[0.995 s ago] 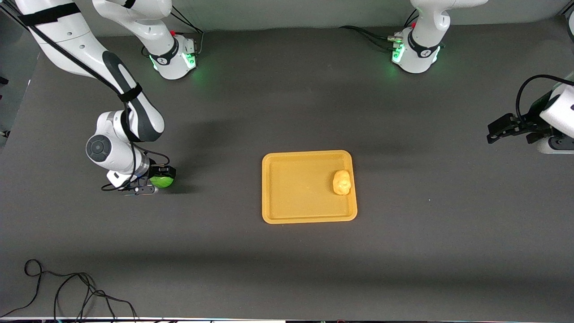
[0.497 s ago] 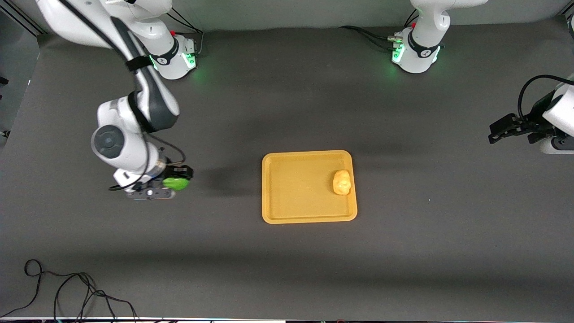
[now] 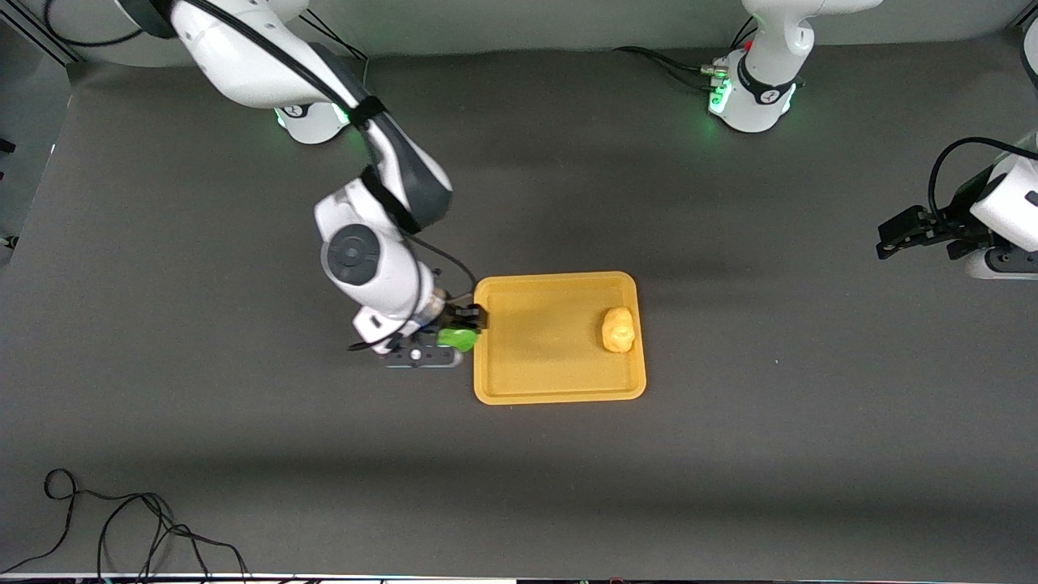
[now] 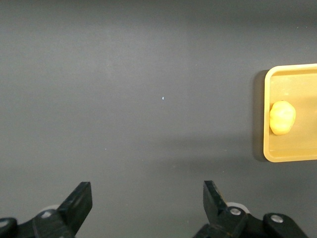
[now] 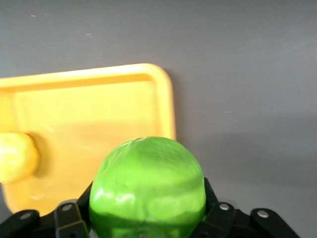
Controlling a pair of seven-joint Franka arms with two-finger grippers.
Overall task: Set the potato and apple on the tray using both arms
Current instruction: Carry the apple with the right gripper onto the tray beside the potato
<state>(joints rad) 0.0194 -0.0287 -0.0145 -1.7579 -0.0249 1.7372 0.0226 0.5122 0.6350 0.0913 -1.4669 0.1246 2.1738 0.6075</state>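
The orange-yellow tray (image 3: 527, 381) lies mid-table. The yellow-tan potato (image 3: 618, 329) rests in it by the rim toward the left arm's end; it also shows in the left wrist view (image 4: 282, 117) and the right wrist view (image 5: 15, 156). My right gripper (image 3: 464, 328) is shut on the green apple (image 3: 459, 338) and holds it in the air over the tray's rim at the right arm's end. The apple fills the right wrist view (image 5: 147, 188), with the tray (image 5: 148, 106) past it. My left gripper (image 3: 902, 235) is open and empty, waiting at the left arm's end of the table; it shows in the left wrist view (image 4: 147, 206).
A black cable (image 3: 122, 527) coils on the table near the front camera at the right arm's end. The arm bases (image 3: 750, 89) stand at the table's edge farthest from the front camera.
My right arm has lifted the apple off the table and carried it toward the tray, reaching the tray's rim. The left arm has barely moved.
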